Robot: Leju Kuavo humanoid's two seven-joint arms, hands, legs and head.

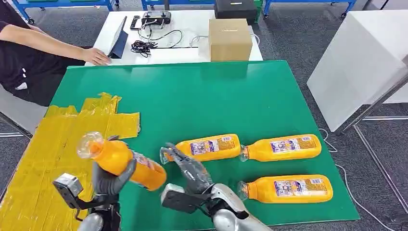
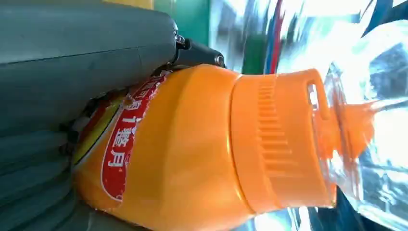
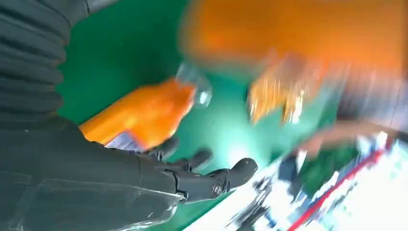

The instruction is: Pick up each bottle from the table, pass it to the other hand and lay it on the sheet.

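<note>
Green matting [image 1: 202, 96] is covering the table, with a yellow sheet [image 1: 43, 144] lying at its left. The left hand [image 1: 111, 179] is gripping an orange bottle [image 1: 122, 162] tilted above the sheet's edge. The right hand [image 1: 190, 169] is hovering beside it, fingers spread and holding nothing, while three bottles [image 1: 284, 147] are lying on the mat.

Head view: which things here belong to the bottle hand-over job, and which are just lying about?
Job:
- held orange bottle, in the left hand
- right hand, fingers spread, holding nothing
- three orange bottles lying on the green table
- yellow sheet

Lying about:
- cardboard box
- tablet
- black cables
- controller
- person's hand
</note>
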